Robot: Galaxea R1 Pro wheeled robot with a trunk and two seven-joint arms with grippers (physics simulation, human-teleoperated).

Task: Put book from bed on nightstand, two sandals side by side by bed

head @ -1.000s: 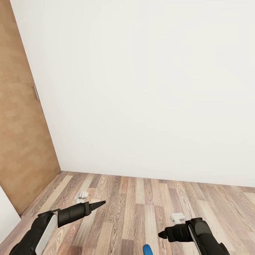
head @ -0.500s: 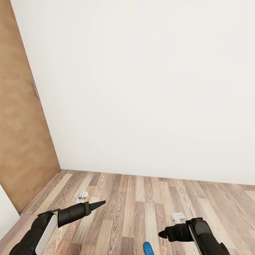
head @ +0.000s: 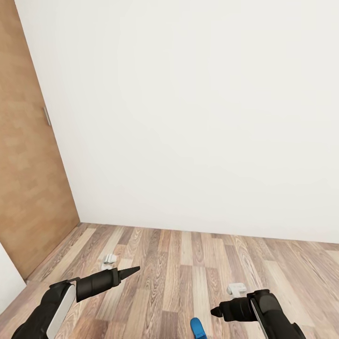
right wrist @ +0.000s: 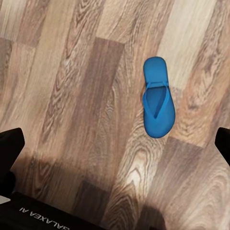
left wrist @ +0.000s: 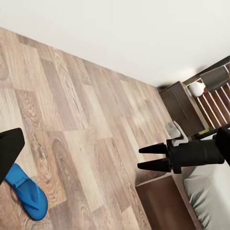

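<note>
The left gripper (head: 133, 270) hangs low over the floor (head: 179, 263), and its dark fingers come to a thin point with nothing in them. From the head view I cannot tell if they are pressed together or spread. In the left wrist view a dark bit of one finger (left wrist: 9, 148) sits at the edge.

The right gripper (head: 215, 311) also hangs low over the floor, on the other side. In the left wrist view the right gripper (left wrist: 146, 157) has its two pointed fingers spread apart, and they hold nothing. In the right wrist view the two dark fingertips (right wrist: 10, 146) sit at far edges, with the blue sandal on the wood between them.

One blue sandal (right wrist: 158, 97) lies flat on the floor below the right gripper, straps up, not touching anything. In the head view only its tip (head: 197, 328) peeks in at the bottom edge, between the two arms and nearer the right one. In the left wrist view the sandal (left wrist: 28, 191) lies on the wood near the dark finger.

Farther out, the left wrist view shows a corner of the bed (left wrist: 211, 196) with its pale mattress and dark brown frame. Beyond it stands a dark brown nightstand (left wrist: 184, 110) with a white lamp base (left wrist: 196, 88) on it.

In the head view a big white wall (head: 197, 117) stands ahead. A brown wooden door (head: 28, 165) is on the left.
</note>
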